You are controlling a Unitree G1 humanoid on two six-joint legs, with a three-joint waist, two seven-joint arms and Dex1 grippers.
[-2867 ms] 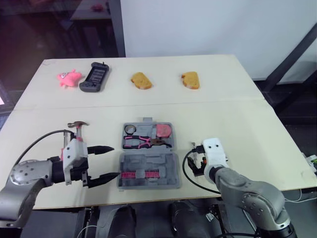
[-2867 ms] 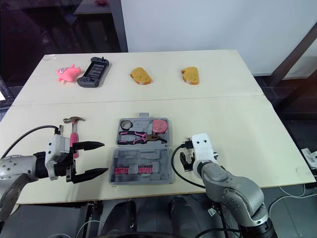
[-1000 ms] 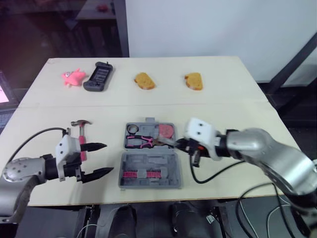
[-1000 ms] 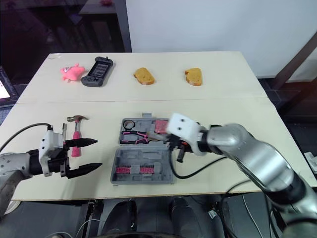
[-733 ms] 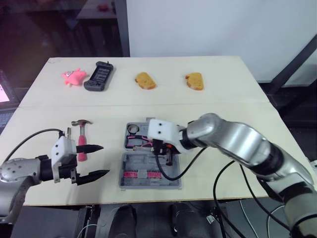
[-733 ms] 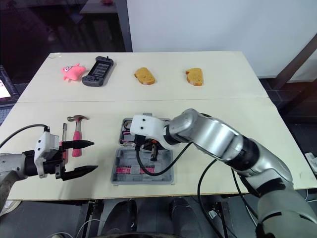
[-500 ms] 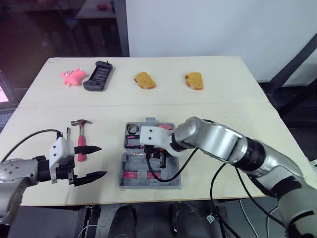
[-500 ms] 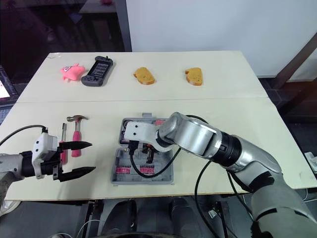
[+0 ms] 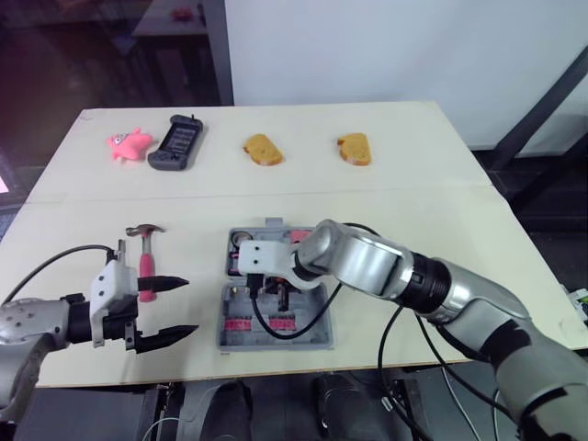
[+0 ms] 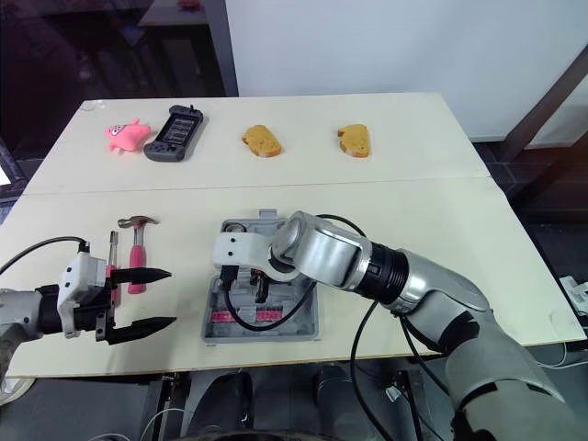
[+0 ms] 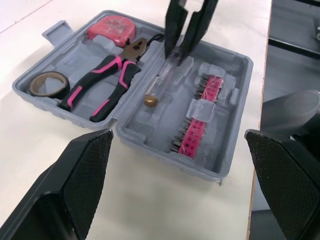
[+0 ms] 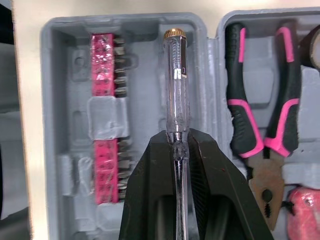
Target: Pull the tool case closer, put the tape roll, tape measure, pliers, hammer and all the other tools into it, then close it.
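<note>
Tool case (image 11: pixel 80 47) lies open at the near middle of the table (image 9: pixel 441 220). Far half holds the tape roll (image 11: pixel 45 83), pliers (image 11: pixel 105 82) and tape measure (image 11: pixel 112 36); the near half holds pink bit strips (image 11: pixel 192 137). Right gripper (image 12: pixel 176 137) is over the near half, fingers pinched on a clear-handled screwdriver (image 12: pixel 176 75) that runs along the groove between the bit strips and the hinge. Its brass end looks down in the tray, but I can't tell if it's seated. Hammer (image 9: pixel 144 257) is on the table to the left of the case, well apart from it. Left gripper (image 9: pixel 188 305) hovers just near of the hammer, fingers spread wide, holding nothing. Far edge of the table: pink toy (image 9: pixel 126 144), black handheld (image 9: pixel 176 142), two bread pieces (image 9: pixel 262 149).
</note>
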